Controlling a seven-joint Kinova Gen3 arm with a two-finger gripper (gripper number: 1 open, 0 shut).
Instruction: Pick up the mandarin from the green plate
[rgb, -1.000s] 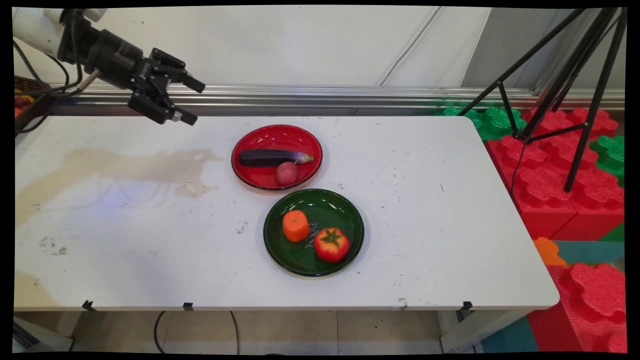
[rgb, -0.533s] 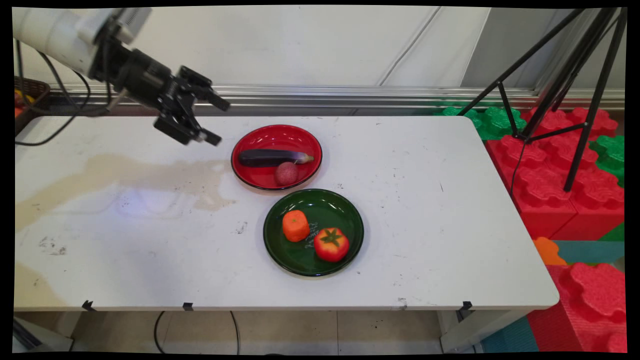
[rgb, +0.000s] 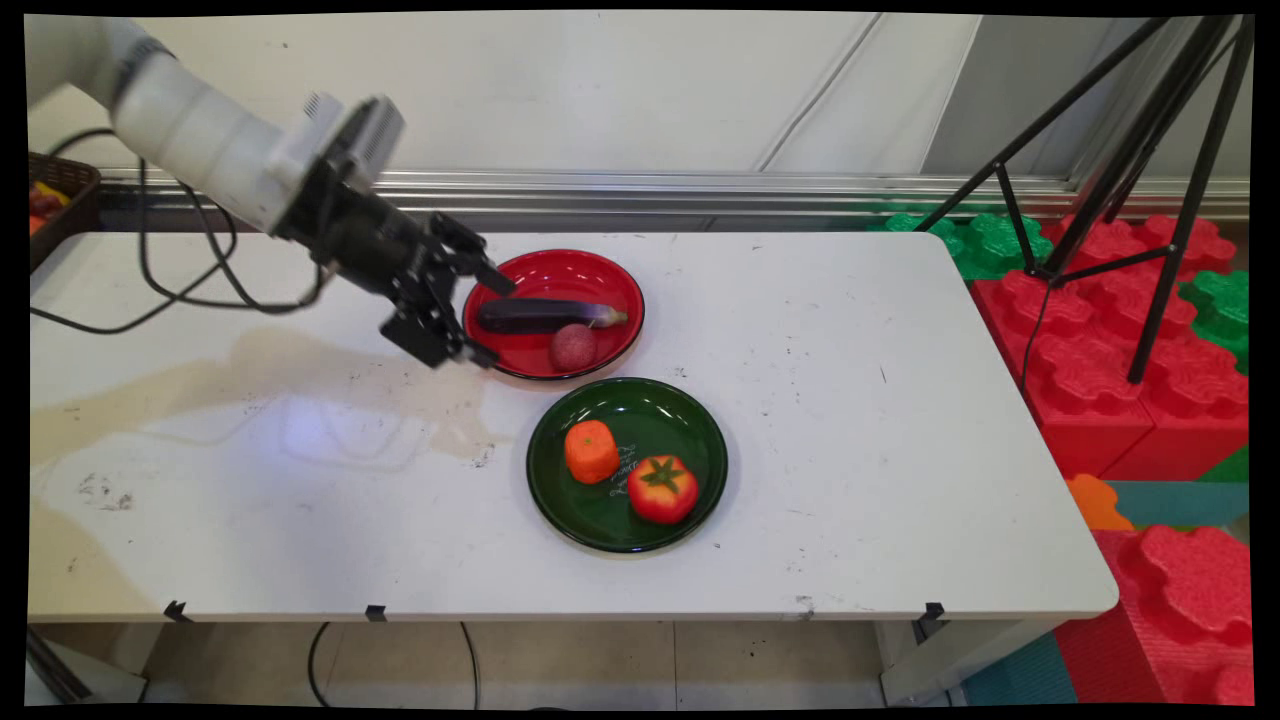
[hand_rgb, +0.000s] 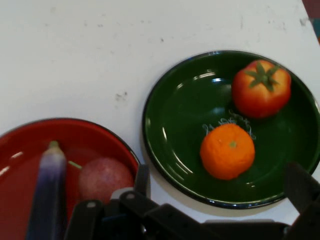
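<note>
Your pincer (rgb: 490, 322) now sits lower and further right than a second ago: from high above the table's (rgb: 900, 420) far left corner, it has come down across the far edge to the left rim of the red plate (rgb: 610, 275). Its jaws are spread as before, one over the plate's rim close to the eggplant's (rgb: 540, 315) dark end, the other just outside the plate.
</note>
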